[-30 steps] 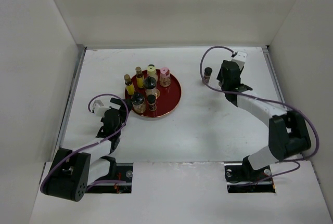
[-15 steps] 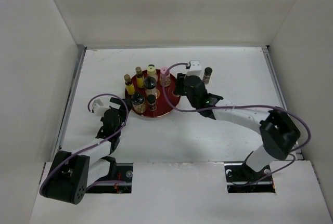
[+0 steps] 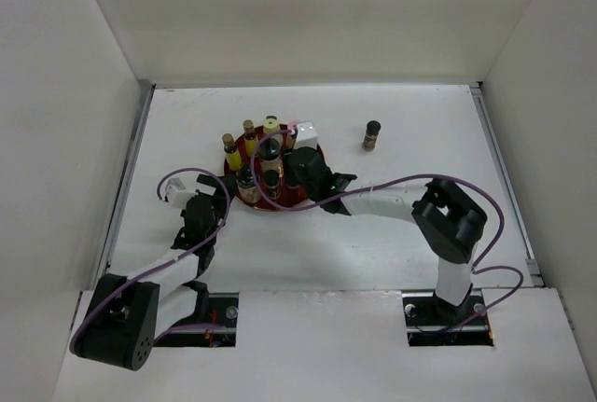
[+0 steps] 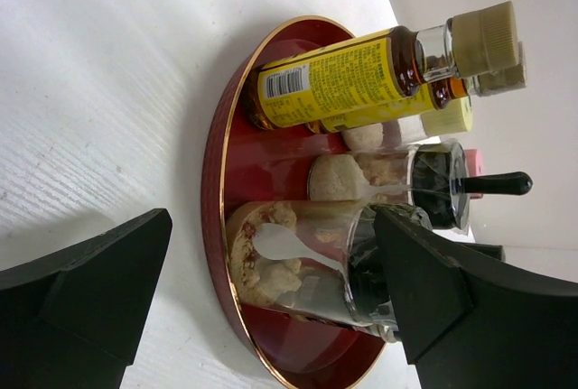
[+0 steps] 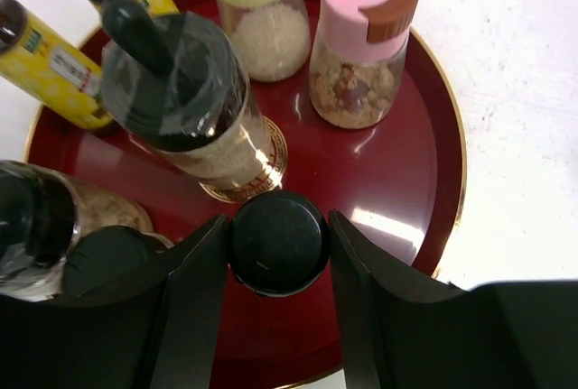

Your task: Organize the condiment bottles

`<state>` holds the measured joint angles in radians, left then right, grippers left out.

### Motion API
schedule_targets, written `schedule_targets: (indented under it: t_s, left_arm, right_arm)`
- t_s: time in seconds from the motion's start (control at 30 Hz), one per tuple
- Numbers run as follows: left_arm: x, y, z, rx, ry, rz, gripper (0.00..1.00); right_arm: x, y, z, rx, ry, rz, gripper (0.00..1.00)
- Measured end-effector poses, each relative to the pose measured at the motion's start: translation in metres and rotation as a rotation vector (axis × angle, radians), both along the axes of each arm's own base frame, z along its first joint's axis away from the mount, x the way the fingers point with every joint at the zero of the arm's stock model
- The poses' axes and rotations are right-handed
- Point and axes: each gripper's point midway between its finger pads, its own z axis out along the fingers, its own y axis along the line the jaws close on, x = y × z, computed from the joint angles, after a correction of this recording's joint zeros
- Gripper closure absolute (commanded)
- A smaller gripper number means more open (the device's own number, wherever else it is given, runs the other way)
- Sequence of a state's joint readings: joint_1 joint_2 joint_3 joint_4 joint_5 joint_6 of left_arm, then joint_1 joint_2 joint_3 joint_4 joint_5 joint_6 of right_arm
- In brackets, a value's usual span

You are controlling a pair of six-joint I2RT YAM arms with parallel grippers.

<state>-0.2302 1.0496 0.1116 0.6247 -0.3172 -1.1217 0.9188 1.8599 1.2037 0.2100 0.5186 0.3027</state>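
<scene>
The right gripper (image 5: 276, 226) was clenched on a black-capped bottle (image 5: 276, 246), its fingers pressed to either side of the cap; the bottle hung over the near part of the red tray (image 5: 424, 181). To my eye the step in hand was setting it down; the spoon-lidded jar (image 5: 181, 91) stood just ahead of the fingertips and another dark cap lay just outside the left finger, so a straight descent seemed wise, favouring the bare red patch towards the pink-lidded bottle (image 5: 366, 37); the grip ought to ease only once the base was seated, then lift straight up. The left gripper (image 4: 271, 226) stood wide and empty, the tray ahead of it. A second before, the right arm had been out beside the lone bottle (image 3: 371, 134); that bottle had not moved, nor had the left arm.
</scene>
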Motion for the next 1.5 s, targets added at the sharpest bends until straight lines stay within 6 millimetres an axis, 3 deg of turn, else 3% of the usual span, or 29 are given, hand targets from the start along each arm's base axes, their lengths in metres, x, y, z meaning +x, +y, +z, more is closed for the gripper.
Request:
schedule_targets:
  t_s: [0.13, 0.27, 0.37, 0.6, 0.67, 0.8, 0.87, 0.97, 1.03, 1.1, 1.2, 1.3, 1.4, 1.5]
  left_arm:
    - [0.000, 0.000, -0.001, 0.001, 0.004, 0.000, 0.00]
    - [0.000, 0.000, -0.001, 0.001, 0.004, 0.000, 0.00]
    - [0.000, 0.000, -0.001, 0.002, 0.004, 0.001, 0.00]
    - [0.000, 0.000, -0.002, 0.002, 0.007, 0.001, 0.00]
    - [0.000, 0.001, -0.001, 0.003, 0.005, 0.003, 0.00]
    - [0.000, 0.001, 0.003, 0.002, -0.008, 0.005, 0.00]
    - [0.000, 0.002, 0.007, 0.001, -0.024, 0.008, 0.00]
    - [0.001, 0.003, 0.012, 0.000, -0.039, 0.015, 0.00]
    - [0.001, 0.004, 0.012, 0.001, -0.039, 0.018, 0.00]
    - [0.000, 0.004, 0.013, 0.001, -0.041, 0.019, 0.00]
    - [0.000, 0.005, 0.015, 0.002, -0.046, 0.023, 0.00]
    - [0.000, 0.005, 0.013, 0.005, -0.039, 0.024, 0.00]
    - [0.000, 0.006, 0.012, 0.008, -0.035, 0.026, 0.00]
    - [-0.001, 0.006, 0.007, 0.012, -0.018, 0.027, 0.00]
  right_arm:
    - [0.002, 0.001, -0.001, -0.003, -0.010, -0.013, 0.58]
    - [0.003, 0.001, -0.001, 0.000, -0.015, -0.019, 0.36]
    - [0.004, 0.001, 0.001, 0.010, -0.021, -0.023, 0.27]
    - [-0.001, -0.004, 0.000, 0.008, -0.022, -0.022, 0.15]
    - [-0.004, -0.009, 0.008, 0.018, -0.030, -0.021, 0.12]
    - [-0.010, -0.025, 0.041, 0.070, -0.068, -0.024, 0.08]
    - [-0.009, -0.039, 0.062, 0.104, -0.097, -0.039, 0.14]
    - [0.007, -0.076, 0.082, 0.140, -0.134, -0.108, 0.40]
    - [0.026, -0.110, 0.085, 0.146, -0.145, -0.186, 0.62]
    - [0.044, -0.146, 0.080, 0.142, -0.142, -0.273, 0.66]
    - [0.064, -0.197, 0.066, 0.113, -0.122, -0.395, 0.58]
    - [0.079, -0.233, 0.052, 0.074, -0.101, -0.489, 0.26]
    - [0.090, -0.249, 0.034, 0.023, -0.063, -0.524, 0.17]
    - [0.099, -0.246, 0.021, -0.012, -0.027, -0.508, 0.15]
